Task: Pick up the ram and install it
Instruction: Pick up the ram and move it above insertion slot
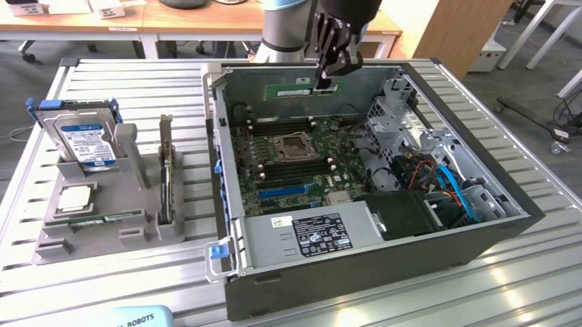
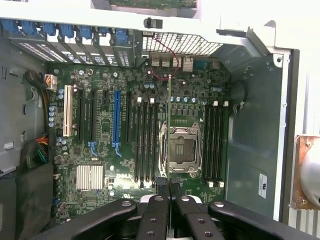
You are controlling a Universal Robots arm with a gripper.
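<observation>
Claw, exterior view: clenched on the ram, pinching its upper edge near one end. The stick hangs level just beneath the fingers, above the open computer case.

Wrist view: the ram runs edge-on out from the claw, over the motherboard.

Judgement: light, stiff, fragile. Take it by the bare long edges, never by the chips or contacts.

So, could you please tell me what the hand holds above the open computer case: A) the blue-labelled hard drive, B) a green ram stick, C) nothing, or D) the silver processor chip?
B: the hand is shut on the green ram stick over the computer case, while the hard drive and processor chip sit in the grey holder.
</observation>
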